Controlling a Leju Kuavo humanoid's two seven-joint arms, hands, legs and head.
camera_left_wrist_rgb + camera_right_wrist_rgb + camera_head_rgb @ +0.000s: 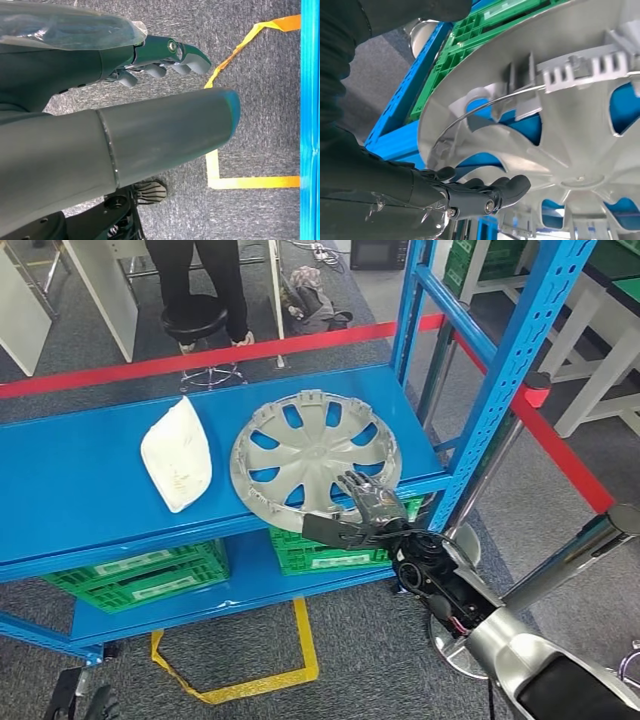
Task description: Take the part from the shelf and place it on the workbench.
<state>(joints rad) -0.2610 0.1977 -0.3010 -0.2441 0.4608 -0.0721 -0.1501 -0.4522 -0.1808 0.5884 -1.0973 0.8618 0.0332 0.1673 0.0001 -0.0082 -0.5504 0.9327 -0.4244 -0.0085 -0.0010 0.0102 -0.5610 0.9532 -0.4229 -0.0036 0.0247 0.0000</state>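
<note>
Grasp step in hand: right hand (367,510), fingers spread and holding nothing, over near rim of hubcap (313,455) at frame centre on shelf (75,480); next, close, lift, carry to workbench.

wheel cover (313,455) lies on the shelf (75,490), right of the white part (176,453); crates (143,575) below.

white cover (176,453), green crates (143,573), stool (195,318).
</note>
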